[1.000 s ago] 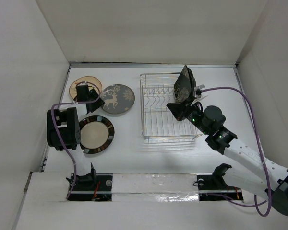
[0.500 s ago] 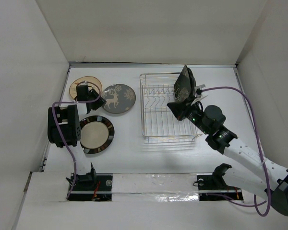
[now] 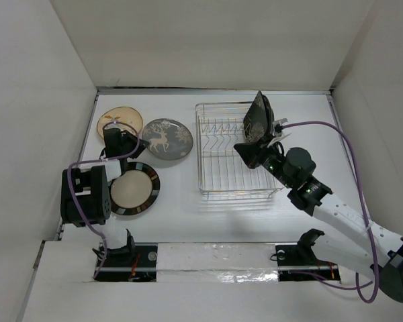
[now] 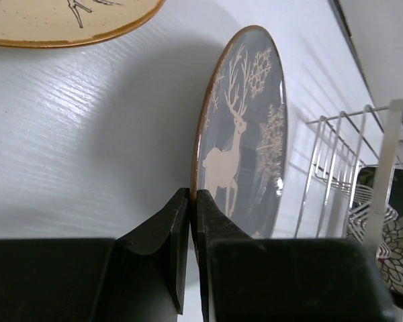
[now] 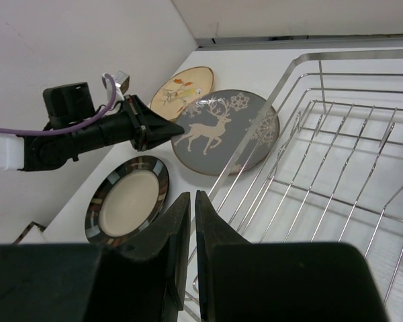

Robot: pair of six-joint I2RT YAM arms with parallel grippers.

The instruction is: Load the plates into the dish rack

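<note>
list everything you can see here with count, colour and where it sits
table: 1, white, under everything
dish rack: 1, chrome wire, centre right of the table
tan floral plate: 1, tan, flat at the far left
deer plate: 1, dark grey with a white deer, just right of the tan one
cream-centred plate: 1, cream with a dark rim, flat at the near left
dark plates: 2, black, one with white flowers, upright in the dish rack, right side
purple cable: 2, purple, one along each arm
left gripper: 1, black, shut on the deer plate's rim
right gripper: 1, black, shut and empty, over the dish rack
</note>
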